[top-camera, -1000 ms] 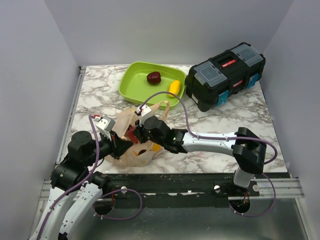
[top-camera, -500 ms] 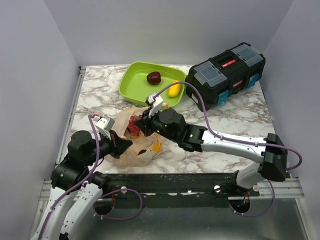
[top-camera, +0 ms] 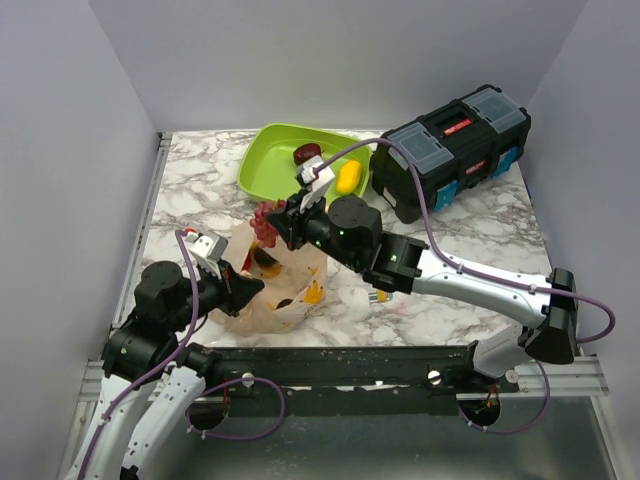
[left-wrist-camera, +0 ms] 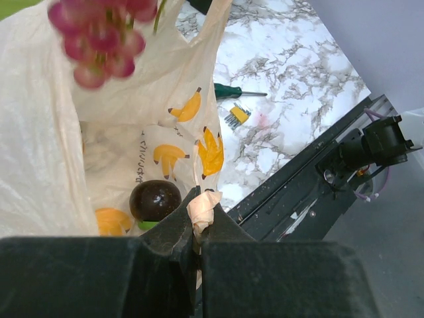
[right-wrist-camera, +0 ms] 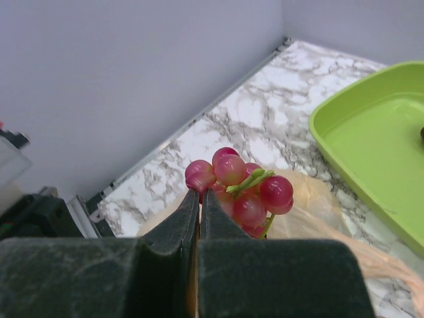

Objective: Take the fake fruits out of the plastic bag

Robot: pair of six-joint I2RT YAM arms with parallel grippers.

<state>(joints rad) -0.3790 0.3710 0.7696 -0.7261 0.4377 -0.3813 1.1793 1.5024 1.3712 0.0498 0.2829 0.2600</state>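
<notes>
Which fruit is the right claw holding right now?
The reddish grape bunch, pinched in the right claw above the plastic bag. The yellow fruit lies in the lime-green tray, and a dark purple fruit sits inside the bag.

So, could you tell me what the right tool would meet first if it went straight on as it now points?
Past the grape bunch it grips, the right tool probably meets the left wall; depth is unclear.
</notes>
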